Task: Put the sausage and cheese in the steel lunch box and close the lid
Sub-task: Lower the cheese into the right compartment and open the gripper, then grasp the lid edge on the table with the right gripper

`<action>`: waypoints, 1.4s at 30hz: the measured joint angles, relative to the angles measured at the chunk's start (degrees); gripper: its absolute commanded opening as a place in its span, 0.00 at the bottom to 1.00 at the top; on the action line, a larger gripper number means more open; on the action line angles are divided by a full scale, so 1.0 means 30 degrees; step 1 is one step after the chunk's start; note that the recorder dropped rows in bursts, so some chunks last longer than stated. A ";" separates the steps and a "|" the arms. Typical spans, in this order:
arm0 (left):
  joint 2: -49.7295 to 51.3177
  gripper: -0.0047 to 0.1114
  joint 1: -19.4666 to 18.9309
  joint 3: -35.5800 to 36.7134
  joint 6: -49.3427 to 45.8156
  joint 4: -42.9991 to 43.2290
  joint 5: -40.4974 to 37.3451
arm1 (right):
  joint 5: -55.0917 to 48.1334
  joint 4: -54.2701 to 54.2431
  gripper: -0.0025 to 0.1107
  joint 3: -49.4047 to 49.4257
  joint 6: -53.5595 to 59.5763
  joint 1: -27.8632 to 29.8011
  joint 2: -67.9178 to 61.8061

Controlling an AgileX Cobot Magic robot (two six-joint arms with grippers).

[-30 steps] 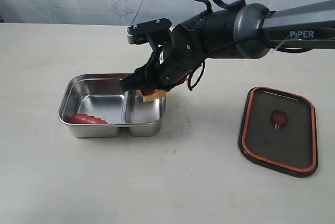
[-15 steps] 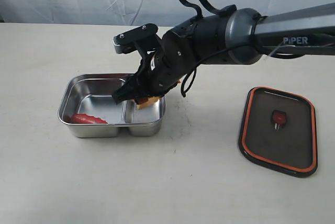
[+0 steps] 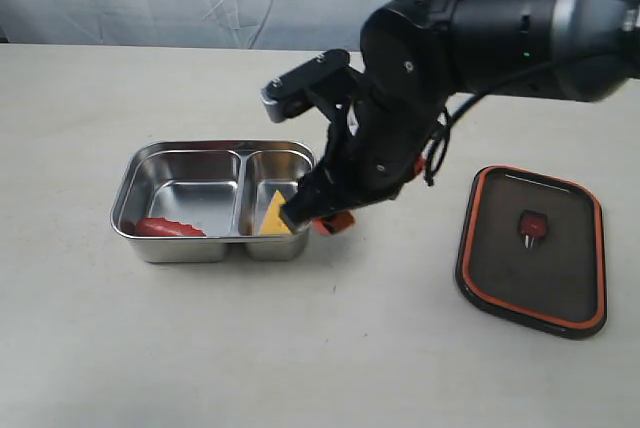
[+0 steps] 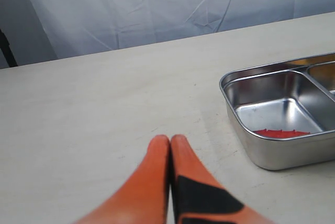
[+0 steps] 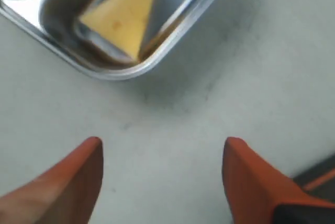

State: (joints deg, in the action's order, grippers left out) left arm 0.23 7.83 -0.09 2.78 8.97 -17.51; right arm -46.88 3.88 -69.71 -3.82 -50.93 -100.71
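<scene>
**Both foods in the box; lid not yet fitted**

- Steel lunch box (image 3: 200, 248): my reference item, standing open on the bench (image 3: 330, 348).
- Sausage (image 3: 168, 227): in the box's larger compartment, lying along the near wall.
- Cheese (image 3: 276, 214): in the box's smaller compartment, leaning into the near corner.
- Lid (image 3: 560, 278): flat on the bench, well apart from the box, out past its smaller-compartment end.
- Right end effector (image 5: 162, 143): spread wide and holding nothing, just outside the box's near corner at the cheese end.
- Left end effector (image 4: 170, 140): fingers pressed together and holding nothing, over bare bench beyond the box's sausage end.

Step in hand, as I read it: the loading is done and I am at the turn toward the lid.

Next move, in my judgement: take the right arm away from the box to the lid and grip one edge. The lid lies flat, so I expect little for the fingers to catch. Then carry it over the box, square it to the rim and press it down.
</scene>
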 measured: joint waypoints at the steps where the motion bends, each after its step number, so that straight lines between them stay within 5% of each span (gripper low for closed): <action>1: 0.0000 0.04 0.0000 0.0000 0.0000 0.0000 0.0000 | -0.0076 0.0375 0.57 0.0776 -0.0055 0.0037 0.0483; 14: 0.0000 0.04 0.0000 0.0000 0.0000 0.0000 0.0000 | -0.0267 0.4849 0.37 0.9712 -0.1703 0.1544 0.4053; 24: 0.0000 0.04 0.0000 0.0000 0.0000 0.0000 0.0000 | 0.2253 0.9167 0.37 1.1409 -0.6135 0.1593 0.3691; 42: 0.0000 0.04 0.0000 0.0000 0.0000 0.0000 0.0000 | 0.4922 0.8994 0.37 1.1383 -0.7124 0.2220 0.1186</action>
State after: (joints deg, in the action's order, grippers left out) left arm 0.23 7.83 -0.09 2.78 8.97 -17.51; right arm -32.11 30.86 -35.57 -25.19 -44.27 -97.15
